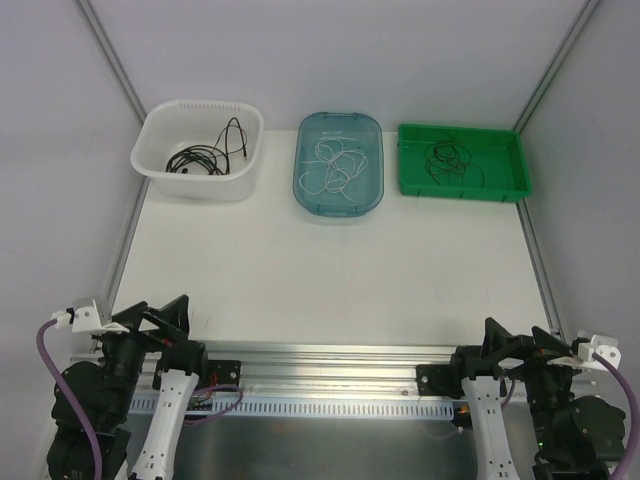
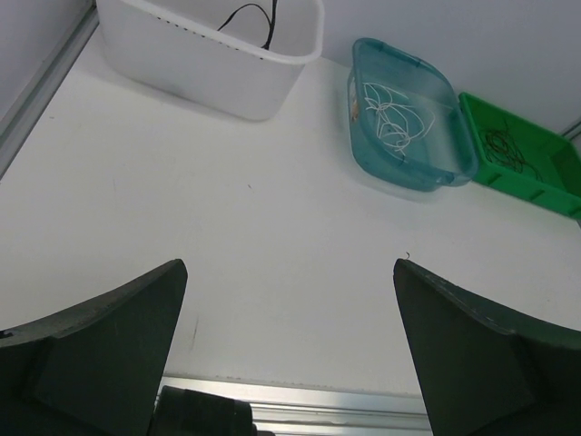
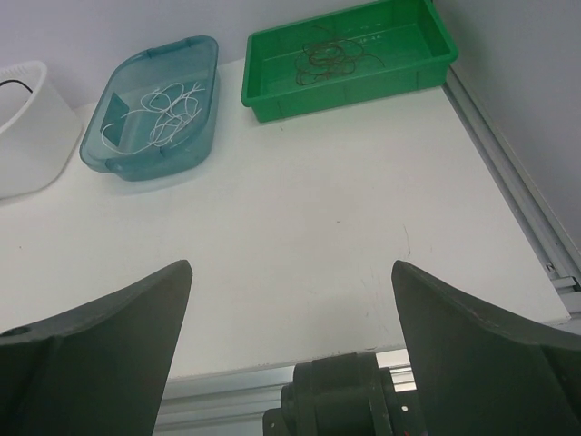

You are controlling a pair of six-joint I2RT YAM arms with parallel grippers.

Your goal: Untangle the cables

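Note:
The cables lie sorted in three containers along the far edge of the table. Black cables (image 1: pixel 205 155) (image 2: pixel 250 14) are coiled in a white basket (image 1: pixel 195 185). White cables (image 1: pixel 335 165) (image 3: pixel 159 118) loop in a teal tray (image 1: pixel 340 213). Thin dark brown cables (image 1: pixel 450 158) (image 3: pixel 327 54) curl in a green tray (image 1: pixel 460 192). My left gripper (image 1: pixel 160 312) (image 2: pixel 289 265) hangs open at the near left edge with nothing between its fingers. My right gripper (image 1: pixel 510 338) (image 3: pixel 290 265) is open at the near right edge, also holding nothing. Both are far from the containers.
A white tabletop (image 1: pixel 320 280) stretches between the grippers and the containers. A metal rail (image 1: pixel 330 352) runs along the near edge. Grey walls with slanted metal frame bars (image 1: pixel 110 60) enclose the left, right and back sides.

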